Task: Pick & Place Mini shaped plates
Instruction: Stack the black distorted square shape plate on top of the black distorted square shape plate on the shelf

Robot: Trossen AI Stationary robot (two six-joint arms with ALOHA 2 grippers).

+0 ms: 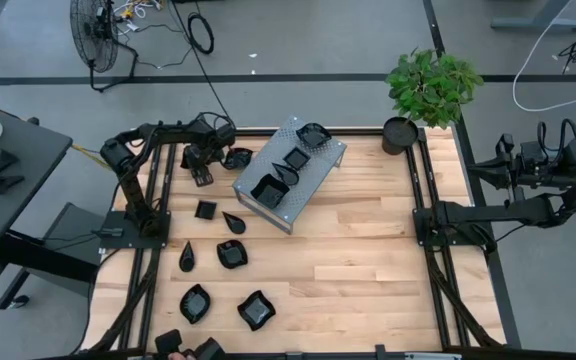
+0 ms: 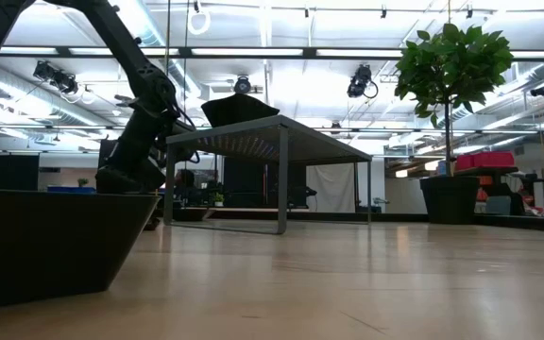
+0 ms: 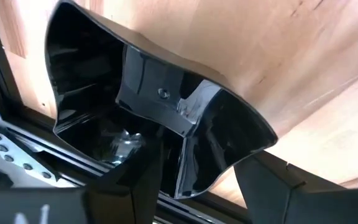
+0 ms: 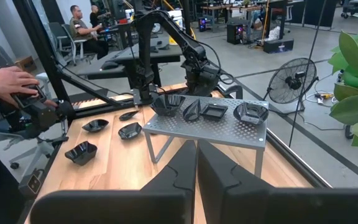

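Left pincer (image 1: 206,163) is positioned at the far left corner of the wooden bench (image 1: 368,250), beside the perforated grey metal stand (image 1: 313,180). Its fingers (image 3: 272,190) are spread around a wavy-rimmed black dish (image 3: 160,124), one finger inside the bowl and one outside the rim; whether the dish is lifted clear of the bench cannot be told. Four mini plates (image 4: 214,112) rest on top of the stand. Six more loose dishes (image 1: 232,253) lie on the bench's left half, between the stand and the near edge. Right pincer (image 4: 196,163) is pressed together, holding nothing, and is parked off the bench's right side. A potted plant (image 1: 430,88) stands at the far edge. A person's hand (image 4: 8,79) rests on a device beyond the bench's near end.
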